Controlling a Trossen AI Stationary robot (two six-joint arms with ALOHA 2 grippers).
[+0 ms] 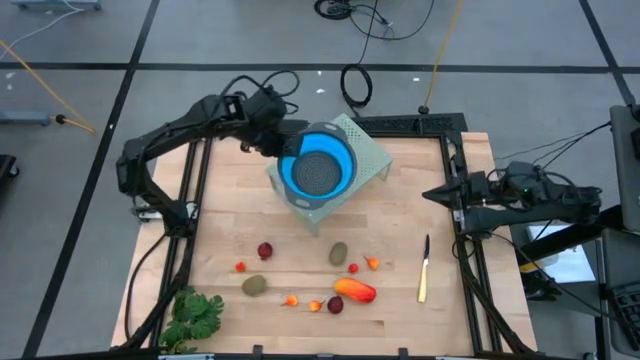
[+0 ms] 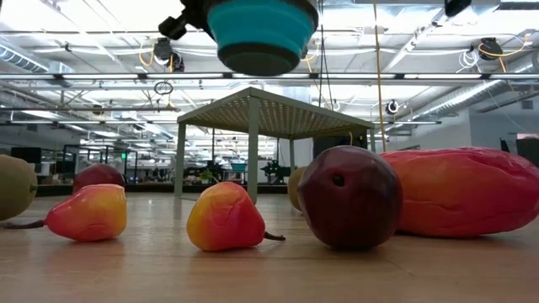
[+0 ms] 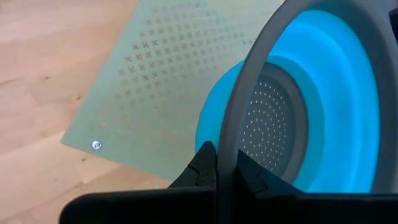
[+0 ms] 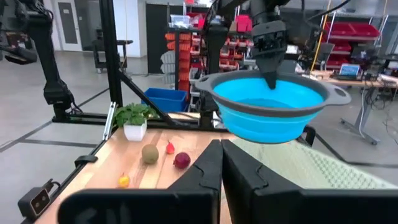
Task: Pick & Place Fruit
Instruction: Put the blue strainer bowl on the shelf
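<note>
Both arms are matte black, built of slim tubular links joined by bulkier rounded housings. The left arm [image 1: 180, 135] has black cable looping off its wrist; the right arm [image 1: 540, 200] carries thin dark cables along its links. Each ends in two flat, angular black fingers [image 4: 214, 171] tapering to narrow tips.

A blue bowl with holes [image 1: 318, 171] and a grey rim was in the upper middle of the high view. It hung in the air above a pale green little table [image 1: 368, 150] with a pattern of small crosses on its top. A slim knife with a yellow handle [image 1: 424, 270] lay flat at the lower right on the wooden table [image 1: 220, 215]. A green leafy bunch [image 1: 194, 316] sat at the lower left corner. Black cables [image 1: 354, 84] lay on the grey floor at the top.
</note>
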